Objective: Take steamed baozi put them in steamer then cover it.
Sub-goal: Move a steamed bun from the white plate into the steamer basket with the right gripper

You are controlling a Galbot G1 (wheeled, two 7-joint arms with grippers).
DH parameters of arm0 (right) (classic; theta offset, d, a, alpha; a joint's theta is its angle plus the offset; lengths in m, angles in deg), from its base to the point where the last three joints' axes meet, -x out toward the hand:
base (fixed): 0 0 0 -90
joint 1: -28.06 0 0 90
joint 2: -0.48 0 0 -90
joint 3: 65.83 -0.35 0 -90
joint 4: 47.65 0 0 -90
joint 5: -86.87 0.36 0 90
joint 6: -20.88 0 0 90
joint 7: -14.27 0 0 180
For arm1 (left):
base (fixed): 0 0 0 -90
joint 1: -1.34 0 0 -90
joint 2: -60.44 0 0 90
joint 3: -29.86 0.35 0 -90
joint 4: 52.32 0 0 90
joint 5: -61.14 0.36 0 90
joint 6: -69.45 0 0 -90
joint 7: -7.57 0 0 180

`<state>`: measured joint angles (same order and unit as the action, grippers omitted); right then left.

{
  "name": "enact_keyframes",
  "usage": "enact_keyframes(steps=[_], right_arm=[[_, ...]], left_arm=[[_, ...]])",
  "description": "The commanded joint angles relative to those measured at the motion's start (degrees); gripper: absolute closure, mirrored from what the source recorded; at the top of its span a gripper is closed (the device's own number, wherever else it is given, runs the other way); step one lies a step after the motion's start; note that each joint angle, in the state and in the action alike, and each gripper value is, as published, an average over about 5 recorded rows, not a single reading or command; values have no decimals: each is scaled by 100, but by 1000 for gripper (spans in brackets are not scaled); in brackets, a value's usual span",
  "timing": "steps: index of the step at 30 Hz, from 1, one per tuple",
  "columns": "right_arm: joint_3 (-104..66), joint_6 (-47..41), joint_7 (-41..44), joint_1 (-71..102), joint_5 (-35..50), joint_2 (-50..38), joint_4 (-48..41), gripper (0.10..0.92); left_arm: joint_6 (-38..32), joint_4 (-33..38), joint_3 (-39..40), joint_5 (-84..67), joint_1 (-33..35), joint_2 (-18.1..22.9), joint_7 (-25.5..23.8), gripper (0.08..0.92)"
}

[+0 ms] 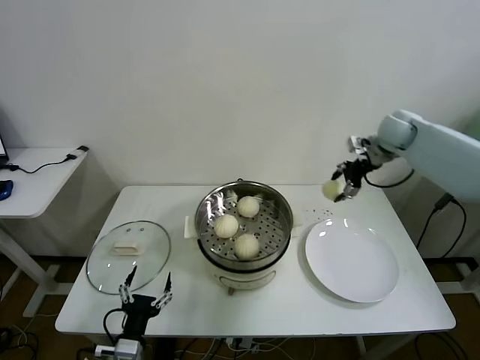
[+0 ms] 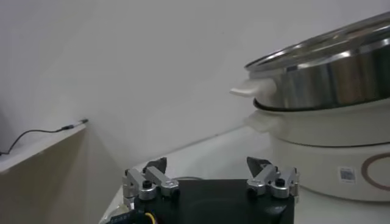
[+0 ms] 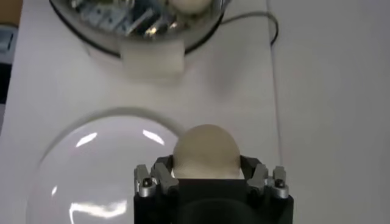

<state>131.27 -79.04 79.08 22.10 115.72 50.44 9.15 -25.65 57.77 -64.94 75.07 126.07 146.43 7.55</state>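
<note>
White tabletop (image 1: 300, 311) fills much of the lower half of my head view, and on it, at the centre, sits the steamer (image 1: 279, 223), its shiny steel bowl on a white base with side handles. I count three baozi (image 1: 226, 225) resting on the perforated tray inside it. To the robot's right of the steamer lies the flat white plate (image 1: 351, 260), bare, and to the robot's left lies the cover (image 1: 128, 255), flat on the table with its white handle up, well apart from the pot. My right gripper (image 1: 341, 186) hangs in the air above the table's far right part, beyond the plate; the right wrist view shows its fingers (image 3: 253, 176) closed around the fourth baozi (image 3: 206, 148), clamped at both sides. My left gripper (image 1: 147, 292) waits low at the table's near edge, just beside the cover, its jaws spread wide and holding nothing; from its wrist I see the steamer's side close by.
</note>
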Motion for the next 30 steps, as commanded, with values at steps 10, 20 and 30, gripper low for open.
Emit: enact_keyframes(steps=[10,20,30], right_arm=[[1826,-578,-443,-1184,2236,1885,557,311],[1913,-687,-695,-627,2149,2064,729,311],[2009,-687,-753,-252,1880,2006,746,312]], left_arm=[[-20,-67,107,-112,-65,-113,-21,177],[-10,-68,49,-196,-93,-195,-18,177],[-14,-134,48,-200,-124,-186,-15,177]])
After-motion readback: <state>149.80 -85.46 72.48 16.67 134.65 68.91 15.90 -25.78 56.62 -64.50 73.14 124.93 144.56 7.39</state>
